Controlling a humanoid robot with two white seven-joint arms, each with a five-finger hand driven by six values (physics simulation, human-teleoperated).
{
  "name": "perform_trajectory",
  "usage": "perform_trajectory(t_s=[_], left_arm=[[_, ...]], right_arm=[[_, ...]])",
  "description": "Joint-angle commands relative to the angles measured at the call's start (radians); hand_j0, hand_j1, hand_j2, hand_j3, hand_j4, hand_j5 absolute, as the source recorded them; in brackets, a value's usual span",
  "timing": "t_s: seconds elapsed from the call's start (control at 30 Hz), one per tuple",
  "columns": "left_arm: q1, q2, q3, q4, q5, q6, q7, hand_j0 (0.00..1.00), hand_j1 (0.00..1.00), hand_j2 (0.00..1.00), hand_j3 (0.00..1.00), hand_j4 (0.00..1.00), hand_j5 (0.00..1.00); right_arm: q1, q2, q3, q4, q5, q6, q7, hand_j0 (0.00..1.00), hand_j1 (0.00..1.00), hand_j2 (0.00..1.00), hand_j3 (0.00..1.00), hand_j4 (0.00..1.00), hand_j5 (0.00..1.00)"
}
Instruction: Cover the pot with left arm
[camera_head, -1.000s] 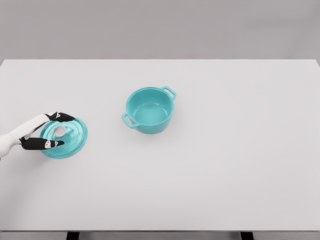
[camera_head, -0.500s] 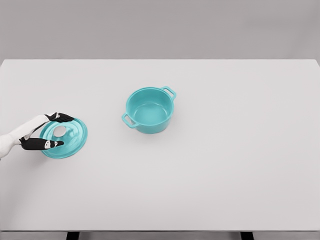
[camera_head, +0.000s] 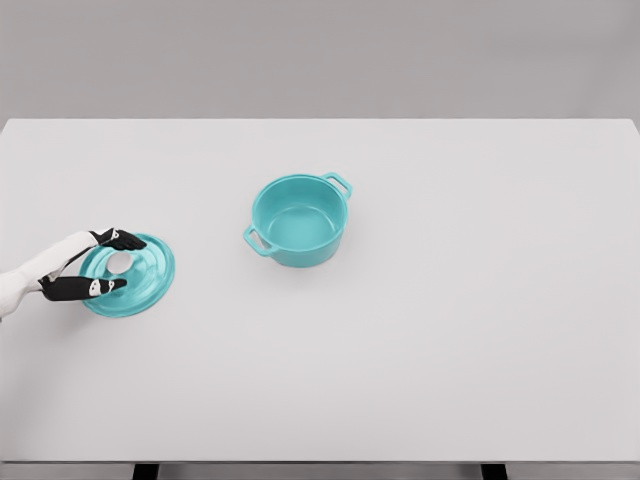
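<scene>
Right, your left hand (camera_head: 85, 265) is at the lid (camera_head: 128, 275) on the left side of the white table (camera_head: 450, 330), black fingers (camera_head: 120, 240) spread either side of the pale knob (camera_head: 119, 263), one at the far rim, one at the near edge. Whether they're truly clamped on it, you can't tell. Lid lies flat. The pot (camera_head: 298, 220) stands open and upright near the table's middle, well apart to the right.

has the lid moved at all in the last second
No. The lid lies at the same spot on the table, equally far left of the pot. Only the left hand over it shifted, slightly left.
</scene>
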Motion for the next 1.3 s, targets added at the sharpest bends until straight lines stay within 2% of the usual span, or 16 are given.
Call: perform_trajectory(t_s=[0.0, 0.33, 0.47, 0.73, 1.27], left_arm=[[0.000, 0.002, 0.000, 0.001, 0.005, -0.003, 0.000, 0.64, 0.64, 0.64, 0.64, 0.64, 0.64], [0.000, -0.004, -0.012, 0.009, 0.005, -0.003, 0.008, 0.60, 0.60, 0.60, 0.60, 0.60, 0.60], [0.000, -0.013, -0.012, 0.011, 0.005, -0.003, 0.008, 0.56, 0.56, 0.56, 0.56, 0.56, 0.56], [-0.003, -0.025, -0.014, 0.026, 0.005, -0.003, 0.005, 0.55, 0.55, 0.55, 0.55, 0.55, 0.55], [-0.035, -0.022, -0.014, -0.091, -0.028, 0.040, -0.006, 0.54, 0.54, 0.54, 0.54, 0.54, 0.54]], right_arm=[[0.000, 0.000, 0.000, 0.000, 0.001, 0.000, 0.000, 1.00, 1.00, 1.00, 1.00, 1.00, 1.00], [0.000, 0.000, 0.000, 0.000, 0.001, 0.000, 0.000, 1.00, 1.00, 1.00, 1.00, 1.00, 1.00], [0.000, 0.000, 0.000, 0.000, 0.001, 0.000, 0.000, 1.00, 1.00, 1.00, 1.00, 1.00, 1.00], [0.000, 0.000, 0.000, 0.000, 0.001, 0.000, 0.000, 1.00, 1.00, 1.00, 1.00, 1.00, 1.00], [0.000, 0.000, 0.000, 0.000, 0.001, 0.000, 0.000, 1.00, 1.00, 1.00, 1.00, 1.00, 1.00]])
